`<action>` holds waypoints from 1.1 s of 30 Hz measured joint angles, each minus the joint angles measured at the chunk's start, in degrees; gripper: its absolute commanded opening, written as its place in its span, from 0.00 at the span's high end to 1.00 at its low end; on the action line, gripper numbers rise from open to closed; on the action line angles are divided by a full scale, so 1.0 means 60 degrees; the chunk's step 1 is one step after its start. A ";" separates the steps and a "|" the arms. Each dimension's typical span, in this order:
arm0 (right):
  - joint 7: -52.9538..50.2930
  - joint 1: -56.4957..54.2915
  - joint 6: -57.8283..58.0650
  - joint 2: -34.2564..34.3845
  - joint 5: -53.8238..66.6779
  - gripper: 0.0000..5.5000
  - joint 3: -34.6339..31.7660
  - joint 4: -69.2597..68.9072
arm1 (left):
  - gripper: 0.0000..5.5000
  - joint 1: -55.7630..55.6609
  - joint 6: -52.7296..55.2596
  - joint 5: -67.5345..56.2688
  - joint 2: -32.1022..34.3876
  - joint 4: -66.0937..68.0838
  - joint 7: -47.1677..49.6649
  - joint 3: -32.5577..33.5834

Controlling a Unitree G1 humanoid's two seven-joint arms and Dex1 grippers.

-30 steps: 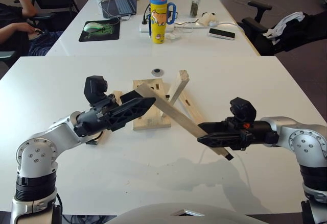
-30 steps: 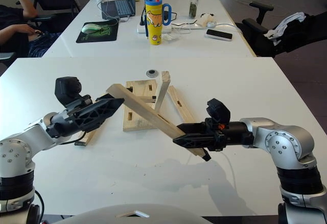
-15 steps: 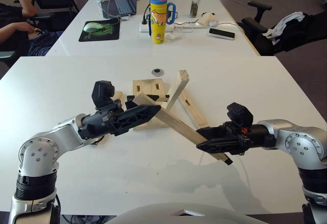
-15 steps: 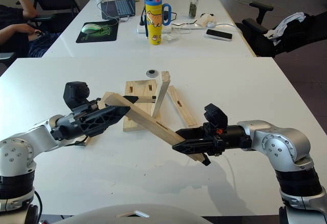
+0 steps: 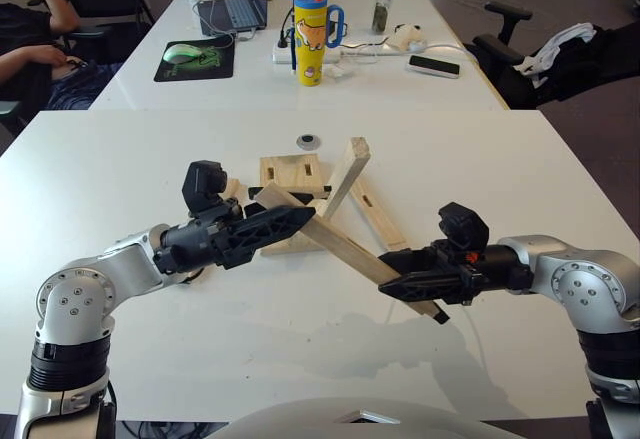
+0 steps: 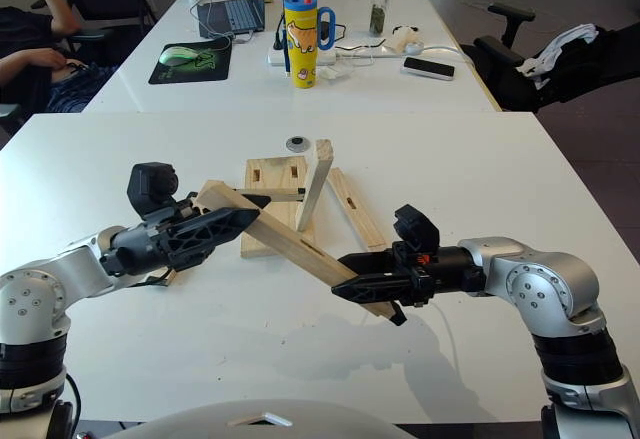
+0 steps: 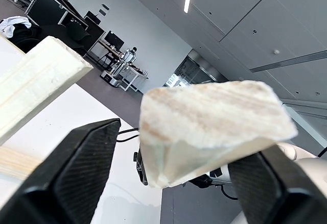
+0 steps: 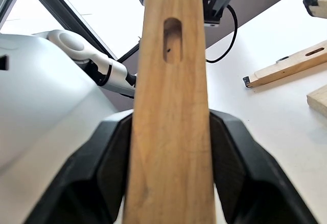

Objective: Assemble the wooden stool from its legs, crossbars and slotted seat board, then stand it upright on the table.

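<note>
Head camera, looking down on a white table. The left gripper and right gripper share one long pale wooden stool leg, carried slantwise above the table. The left is at its raised far end, the right near its low end. Over the last second the left gripper has come in from beside the leg to straddle that raised end. The end has also dropped lower, over the flat pale slotted seat board lying at mid-table. This probably means the right gripper is handing the leg over to the left gripper; one leg already stands joined in the seat board.

Count: one seat board and five wooden bars. These are the held leg, one leg standing in the board's right-side slot, one flat slotted wooden bar just beside that, one short bar across the board, and one short wooden piece partly hidden behind the left arm.

Left wrist camera. The leg's sawn end sits between two black fingers, which stand apart. One shows a gap to the wood, so I judge there is no firm clamp.

Right wrist camera. Black fingers press both sides of the leg, clamped on it, with an oval slot facing the lens. Beyond, one slotted bar lies flat on the table.
</note>
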 measured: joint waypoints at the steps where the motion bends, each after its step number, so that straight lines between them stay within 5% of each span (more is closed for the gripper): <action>1: -0.0004 0.0000 0.0000 0.0000 -0.0001 0.62 0.0000 0.0000 | 0.48 0.0000 0.0005 -0.0023 0.0003 -0.0001 -0.0031 0.0000; 5: -0.0070 0.0001 0.0012 0.0000 -0.0001 0.62 -0.0001 0.0000 | 0.59 0.0001 0.0045 -0.0048 0.0036 -0.0001 -0.0158 0.0001; 12: -0.0107 0.0010 0.0151 -0.0001 0.0002 0.62 0.0000 0.0002 | 0.60 0.0005 0.0081 0.0137 0.0192 0.0009 -0.0262 0.0004; 18: -0.0398 0.0003 0.0298 0.0057 0.0359 0.41 -0.0356 0.0301 | 0.62 0.0183 0.0232 0.0624 0.0406 0.0238 -0.0641 0.0009; 23: -0.0903 0.0005 0.0153 0.0238 0.0493 0.41 -0.0798 0.0833 | 0.62 0.0506 0.0328 0.1083 0.0884 0.0671 -0.1207 0.0530; 27: -0.2043 0.0058 -0.0330 0.1206 -0.0093 0.41 -0.0440 0.0875 | 0.62 0.0668 0.0341 0.1647 0.1553 0.1189 -0.1865 0.1188; 33: -0.5163 0.0209 -0.1256 0.4287 -0.1276 0.41 0.0635 0.1254 | 0.62 0.0312 -0.0271 0.4130 0.3230 0.3328 -0.3710 0.1713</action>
